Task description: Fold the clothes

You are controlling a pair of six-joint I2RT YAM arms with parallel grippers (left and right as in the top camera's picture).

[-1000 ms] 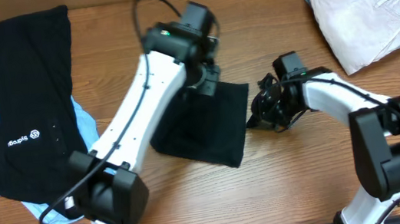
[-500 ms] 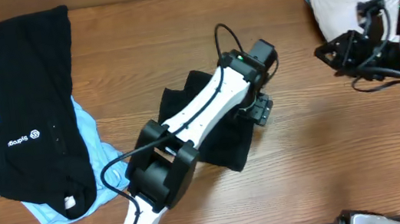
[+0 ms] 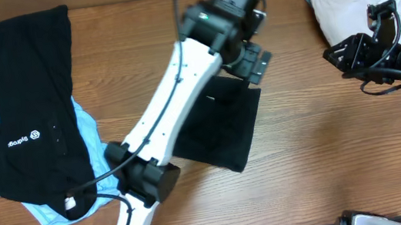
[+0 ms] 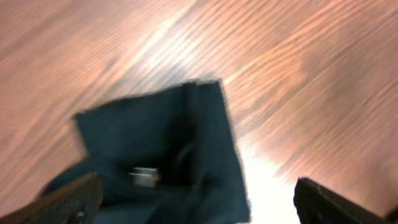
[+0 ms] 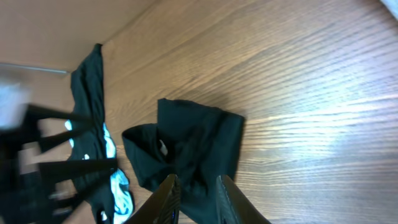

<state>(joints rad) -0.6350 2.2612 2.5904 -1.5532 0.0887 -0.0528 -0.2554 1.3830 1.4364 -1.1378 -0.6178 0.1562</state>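
Overhead, the plain black T-shirt [image 3: 222, 129] lies folded mid-worktop [image 3: 308, 160], the left pincer [image 3: 254, 63] over its far edge with jaws wide apart and empty, the right pincer [image 5: 196, 183] well away beside the white clothes [image 3: 361, 6], jaws slightly apart, holding nothing.

Overhead, my light is bright and even, shadows soft, everything sharp but my moving left arm. My left wrist picture is blurred throughout, with white glare on the table [image 4: 267, 177] between my left fingers [image 4: 68, 196]. Left of my right fingers [image 5: 169, 198], dark blurred streaks smear the view.
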